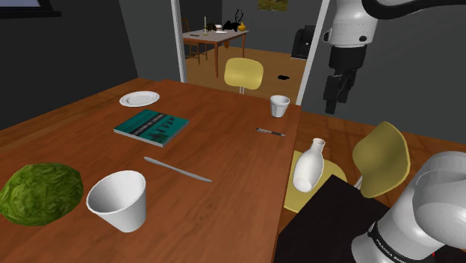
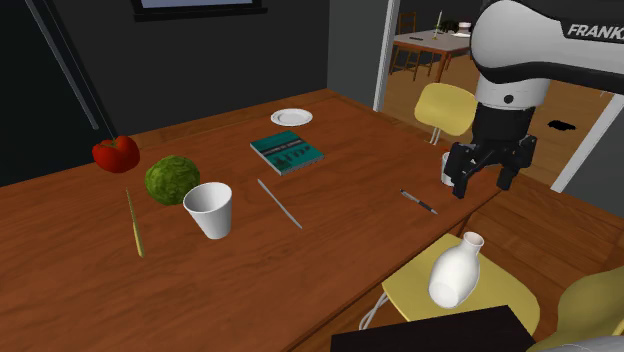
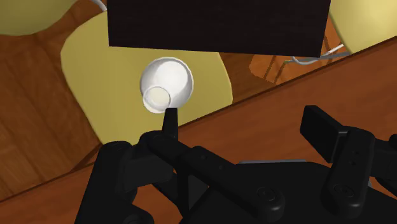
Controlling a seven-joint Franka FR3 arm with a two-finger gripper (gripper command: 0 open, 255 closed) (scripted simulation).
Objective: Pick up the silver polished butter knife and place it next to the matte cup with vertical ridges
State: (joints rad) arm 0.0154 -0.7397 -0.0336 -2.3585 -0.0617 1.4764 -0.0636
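Observation:
The silver butter knife (image 1: 178, 169) (image 2: 279, 203) lies flat near the middle of the wooden table (image 1: 224, 217). A small white cup (image 1: 279, 105) stands near the table's far edge, and a larger white cup (image 1: 118, 199) (image 2: 209, 209) stands close to the knife; I cannot make out ridges on either. My black gripper (image 1: 336, 102) (image 2: 484, 183) (image 3: 248, 124) hangs open and empty, high over the table's edge by the small cup, far from the knife. In the second exterior view it partly covers the small cup.
On the table lie a dark pen (image 1: 270, 132) (image 2: 419, 201), a teal book (image 1: 151, 127), a white plate (image 1: 140, 98), a green lettuce (image 1: 39, 193), a red fruit (image 2: 116, 153) and a thin yellowish stick (image 2: 133, 222). A white vase (image 1: 309, 166) (image 3: 167, 84) stands on a yellow chair (image 3: 95, 76) beside the table.

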